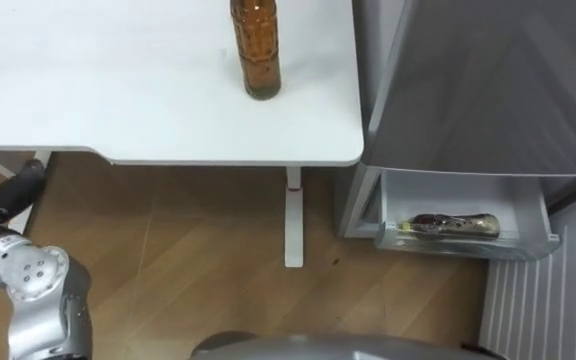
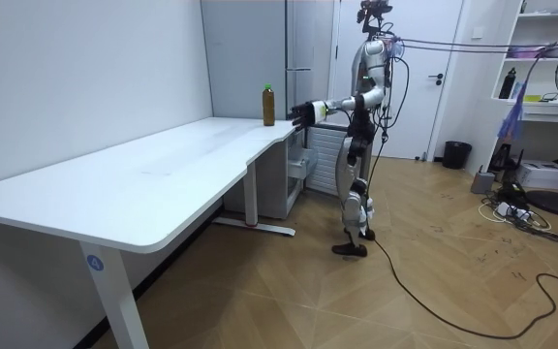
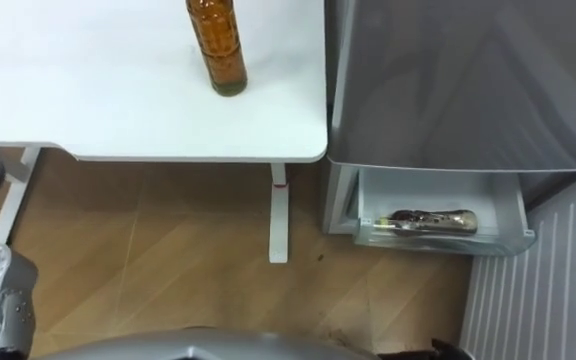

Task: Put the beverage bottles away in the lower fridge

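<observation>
Amber drink bottle [image 1: 256,50] upright on white table [image 1: 118,110], near corner beside grey fridge [image 1: 488,80]. Second bottle [image 1: 455,226] lies in open lower drawer [image 1: 448,185]; I can't read its label. Left hand [image 1: 16,192] clear of both bottles; its fingers are open.

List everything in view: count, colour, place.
standing bottle: one, brown, upright on the table near the edge by the fridge.
lying bottle: one, dark, on its side in the open drawer.
table: one, white, left of the fridge.
fridge: one, grey, right of the table.
drawer: one, pale, pulled open at the fridge's bottom.
floor: one, brown wood, under everything.
bin: one, black, on the floor behind the robot.
left hand: one, dark, held out by the table's front edge.
</observation>
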